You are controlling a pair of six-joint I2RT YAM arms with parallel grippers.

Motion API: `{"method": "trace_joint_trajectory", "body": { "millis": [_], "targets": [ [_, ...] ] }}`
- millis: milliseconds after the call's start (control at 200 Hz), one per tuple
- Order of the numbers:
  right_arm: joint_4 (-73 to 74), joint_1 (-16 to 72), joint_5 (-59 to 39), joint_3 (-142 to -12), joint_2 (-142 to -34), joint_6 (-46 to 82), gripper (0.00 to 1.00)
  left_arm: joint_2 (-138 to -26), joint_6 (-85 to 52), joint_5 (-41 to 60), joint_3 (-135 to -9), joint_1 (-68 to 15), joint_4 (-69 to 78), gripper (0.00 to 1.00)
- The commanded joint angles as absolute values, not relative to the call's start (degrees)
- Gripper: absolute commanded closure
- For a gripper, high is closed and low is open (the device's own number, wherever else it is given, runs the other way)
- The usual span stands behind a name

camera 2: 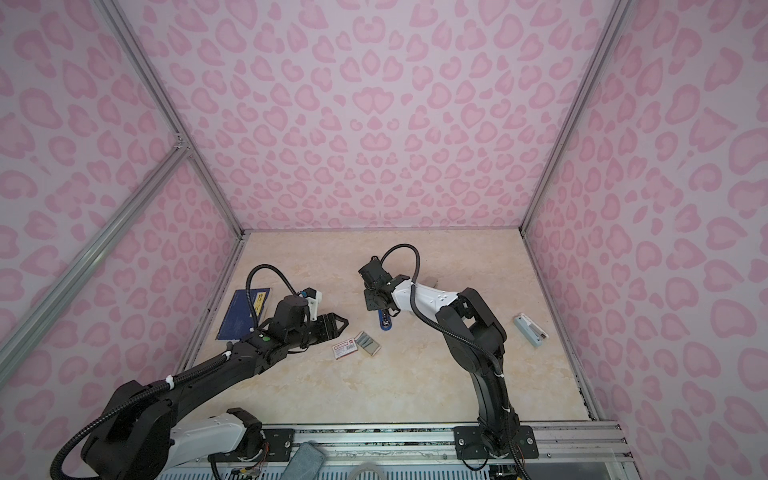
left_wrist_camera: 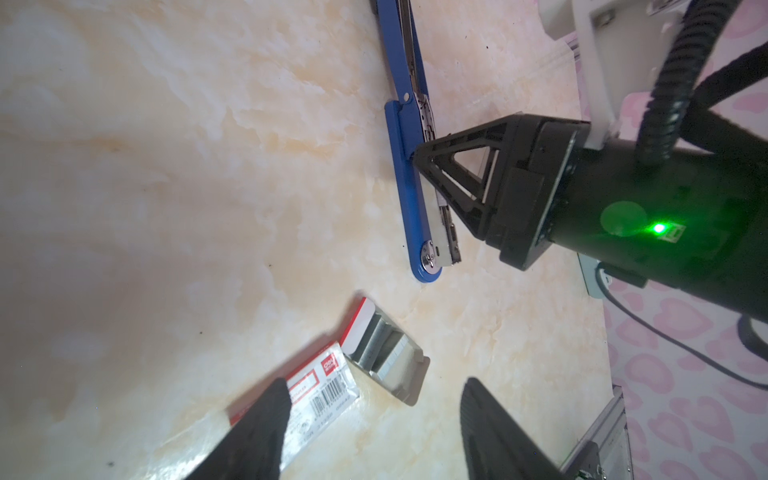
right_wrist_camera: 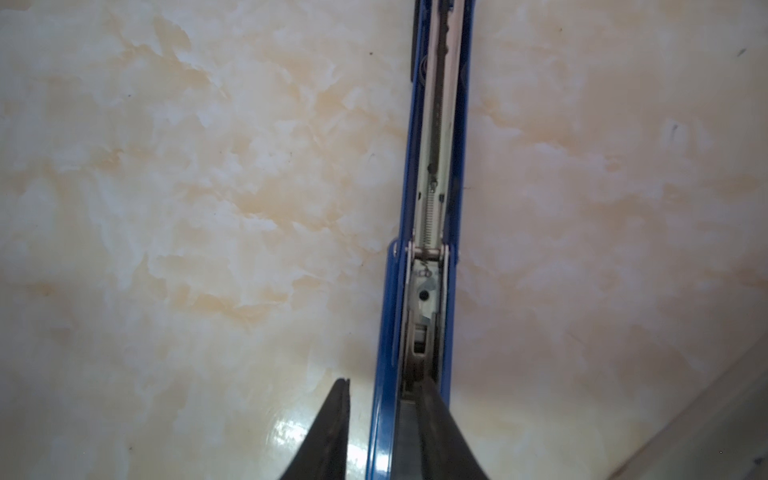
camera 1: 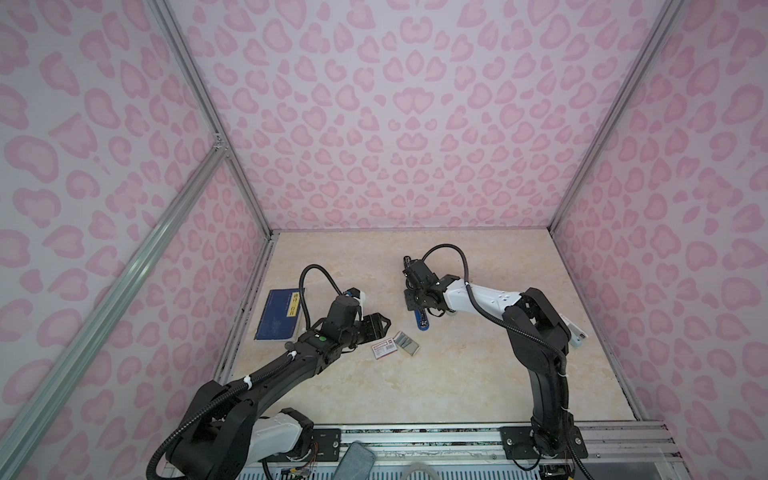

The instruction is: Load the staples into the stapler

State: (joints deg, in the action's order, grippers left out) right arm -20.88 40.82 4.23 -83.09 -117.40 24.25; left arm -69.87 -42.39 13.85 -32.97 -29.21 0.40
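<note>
Blue stapler (left_wrist_camera: 405,187) lies opened flat in the middle of the table (camera 1: 457,374). The right gripper (left_wrist_camera: 417,154), jaws narrow astride its side wall, seemingly steadies it, though a firm clamp is unclear. The left gripper (left_wrist_camera: 378,382) hangs wide and empty over the staples (left_wrist_camera: 382,345), just frontward.

The blue stapler (left_wrist_camera: 401,183) lay opened out on the marbled table (left_wrist_camera: 166,166), the right gripper (left_wrist_camera: 419,154) touching its metal rail, though a firm grip could not be confirmed. Grey staples (left_wrist_camera: 384,347) partly filled a tray (left_wrist_camera: 409,384) beside the red-labelled box (left_wrist_camera: 316,388). The left gripper (left_wrist_camera: 374,386) stood wide apart above them.
</note>
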Motion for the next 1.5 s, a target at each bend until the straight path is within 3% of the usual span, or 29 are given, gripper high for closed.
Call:
{"method": "trace_joint_trajectory", "body": {
  "millis": [0,535,745,1495],
  "targets": [
    [-21.03,41.25,3.86,-81.82,-116.89,24.47,0.71,-69.61,-42.63,13.53,-32.78,-29.09,1.83,0.32],
    [-20.63,42.48,4.12,-75.32,-111.91,25.74,0.72,-70.13,-42.63,13.81,-32.78,-29.09,2.29,0.33],
    [-22.48,41.72,5.47,-79.19,-112.60,24.68,0.66,-69.98,-42.63,13.89,-33.00,-29.09,2.32,0.33],
    [-23.93,40.69,3.66,-84.64,-118.90,23.38,0.66,-69.77,-42.36,13.29,-32.67,-29.01,1.93,0.33]
  ]
}}
